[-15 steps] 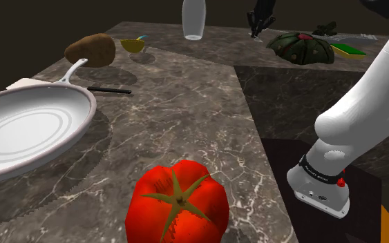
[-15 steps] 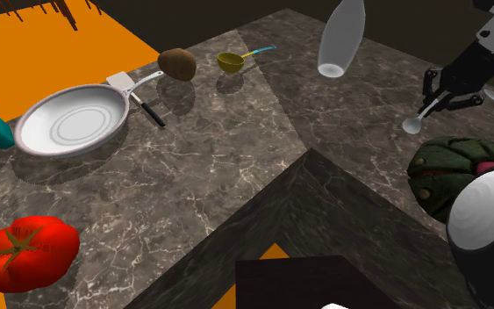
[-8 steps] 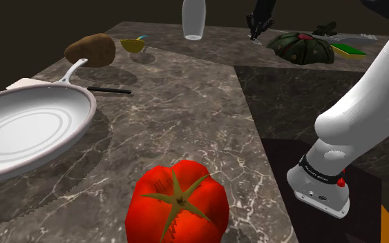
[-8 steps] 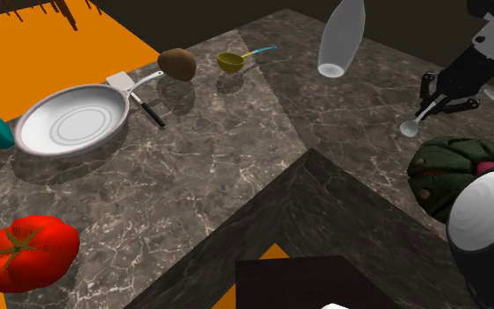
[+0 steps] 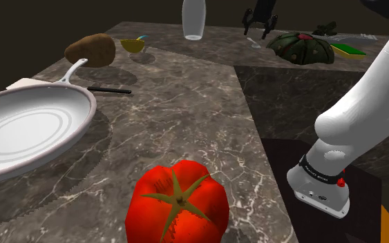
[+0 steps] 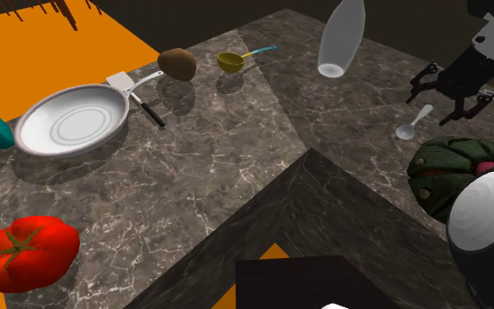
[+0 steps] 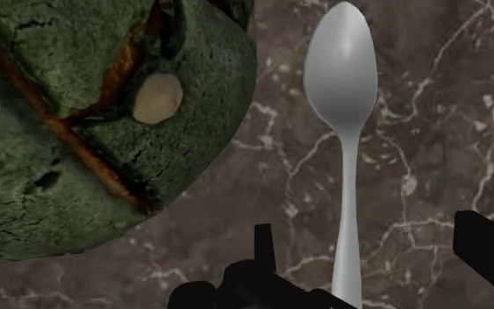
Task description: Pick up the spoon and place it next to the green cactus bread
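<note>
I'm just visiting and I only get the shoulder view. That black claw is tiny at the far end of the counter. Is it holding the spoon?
Observer: No. In the wrist view the spoon lies flat on the marble counter. The gripper is open, with its fingers apart on either side of the handle and not clasping it.
Visitor: Is the spoon near that green lump?
Observer: Yes. It lies beside the green cactus bread, with a strip of bare marble between them.
Visitor: What does the bread look like up close?
Observer: It has a cracked green crust with orange-brown seams and one pale round spot.
</note>
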### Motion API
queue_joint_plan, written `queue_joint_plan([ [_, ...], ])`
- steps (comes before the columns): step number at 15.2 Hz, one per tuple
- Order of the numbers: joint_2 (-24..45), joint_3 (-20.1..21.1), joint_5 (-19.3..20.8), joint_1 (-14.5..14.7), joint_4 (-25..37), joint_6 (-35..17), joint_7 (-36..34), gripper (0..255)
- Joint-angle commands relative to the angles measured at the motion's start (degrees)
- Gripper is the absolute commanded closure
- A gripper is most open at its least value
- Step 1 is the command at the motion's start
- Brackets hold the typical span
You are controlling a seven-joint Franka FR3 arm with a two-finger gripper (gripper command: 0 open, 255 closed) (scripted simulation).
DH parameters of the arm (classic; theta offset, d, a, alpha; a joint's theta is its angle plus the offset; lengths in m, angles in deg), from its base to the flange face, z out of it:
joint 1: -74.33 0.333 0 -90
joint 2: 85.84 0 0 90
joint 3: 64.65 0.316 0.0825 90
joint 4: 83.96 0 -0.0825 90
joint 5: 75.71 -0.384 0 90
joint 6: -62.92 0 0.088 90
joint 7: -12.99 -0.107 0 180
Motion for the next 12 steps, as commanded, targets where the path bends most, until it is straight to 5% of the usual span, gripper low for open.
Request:
queue_joint_plan([
  [1, 0.57, -0.15, 0.01, -0.16, 2.6, 2.05, -0.07, 0],
  [4, 2.74, -0.55, -0.08, -0.66, 10.7, 8.05, -0.28, 0],
  [12, 2.74, -0.55, -0.08, -0.66, 10.71, 8.05, -0.28, 0],
])
